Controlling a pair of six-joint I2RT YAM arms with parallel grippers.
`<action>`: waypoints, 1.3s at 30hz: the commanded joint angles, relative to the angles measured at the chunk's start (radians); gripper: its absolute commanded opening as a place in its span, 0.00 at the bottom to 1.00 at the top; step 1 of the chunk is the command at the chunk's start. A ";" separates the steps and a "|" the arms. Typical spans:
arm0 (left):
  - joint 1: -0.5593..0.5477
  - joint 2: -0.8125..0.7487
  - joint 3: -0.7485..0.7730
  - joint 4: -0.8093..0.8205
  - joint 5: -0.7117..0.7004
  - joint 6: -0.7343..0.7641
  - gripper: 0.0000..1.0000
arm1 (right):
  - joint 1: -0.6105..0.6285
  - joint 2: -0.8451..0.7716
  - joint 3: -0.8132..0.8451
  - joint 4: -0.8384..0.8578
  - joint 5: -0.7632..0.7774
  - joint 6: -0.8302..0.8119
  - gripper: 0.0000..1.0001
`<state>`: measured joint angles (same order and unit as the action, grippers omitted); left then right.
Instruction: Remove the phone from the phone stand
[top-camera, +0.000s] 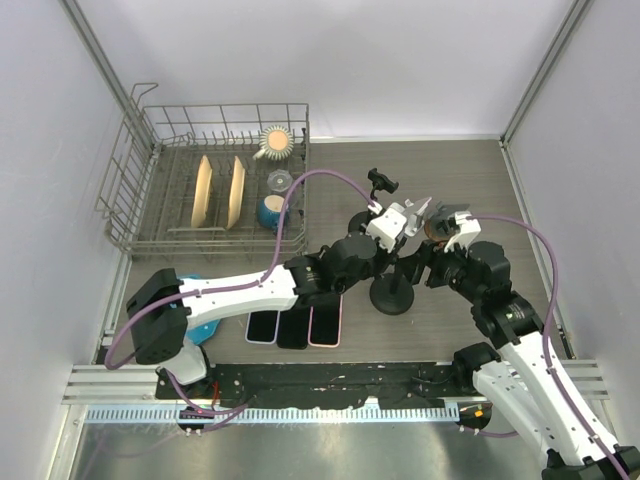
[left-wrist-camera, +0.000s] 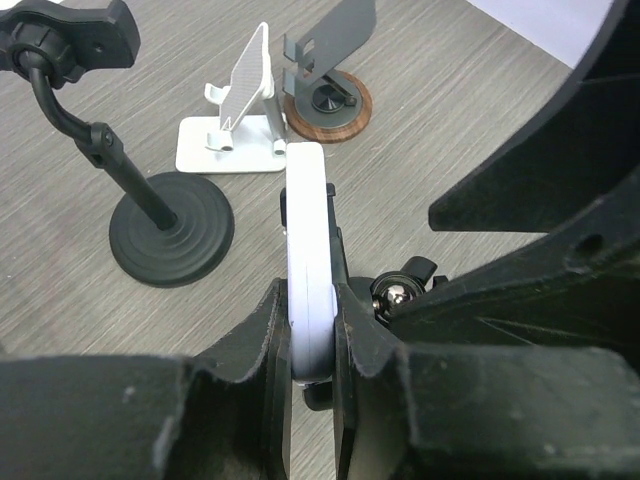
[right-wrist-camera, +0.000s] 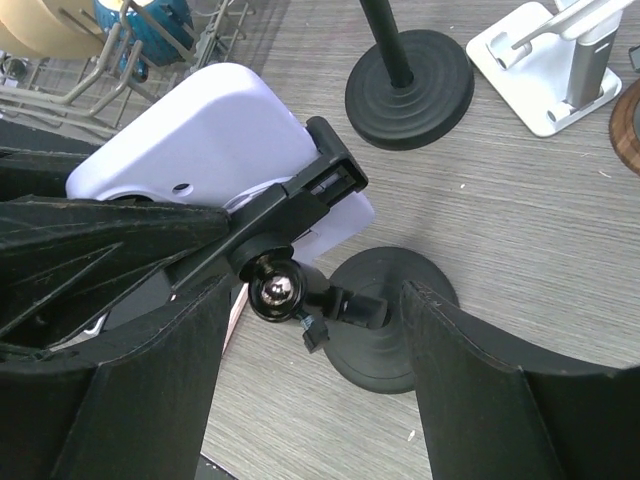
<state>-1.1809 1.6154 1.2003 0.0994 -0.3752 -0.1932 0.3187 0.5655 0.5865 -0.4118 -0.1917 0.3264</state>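
Clamped narrow on the thin edge of the white phone (left-wrist-camera: 305, 220) with the left gripper (left-wrist-camera: 312, 345), one pad against each face. Not yet free: seated in the clamp of the black phone stand (right-wrist-camera: 385, 320), raised off the table. Spread wide and gripping nothing with the right gripper (right-wrist-camera: 318, 400), one finger on either side of the stand's ball joint (right-wrist-camera: 272, 290), high above the round base (probably placed to brace the stand, though no telling whether touching). Danger in pulling with the base unpinned: likely to drag or tip the whole stand rather than release the phone. Danger too in a slanted pull: likely to swivel the ball joint, wedge the phone against the clamp arm, or slide it out of so slim a pinch. Near enough to be knocked by a toppling stand: the gooseneck stand (left-wrist-camera: 170, 235) and the white stand (left-wrist-camera: 235, 140). Only from the left wrist: the pinch itself, edge-on. Only from the right wrist: the phone's broad back, the clamp arm across it, the open straddle around the joint. Only from above: both arms meeting over the stand, three more phones (top-camera: 293, 328) flat on the table beside the left arm, the whole dish rack (top-camera: 125, 205) at the back left; from there, no judging either gripper's opening.
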 joint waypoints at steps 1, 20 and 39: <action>0.006 -0.087 -0.004 0.054 0.074 0.020 0.00 | -0.001 0.030 -0.010 0.088 -0.040 -0.027 0.73; 0.030 -0.114 -0.034 0.068 0.144 0.014 0.00 | 0.074 0.093 -0.154 0.324 -0.138 -0.021 0.53; 0.055 -0.132 -0.028 0.045 0.133 -0.023 0.00 | 0.226 0.132 -0.152 0.291 0.015 -0.058 0.45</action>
<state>-1.1252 1.5436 1.1492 0.0555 -0.2718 -0.1780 0.5117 0.6617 0.4446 -0.0830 -0.1936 0.2604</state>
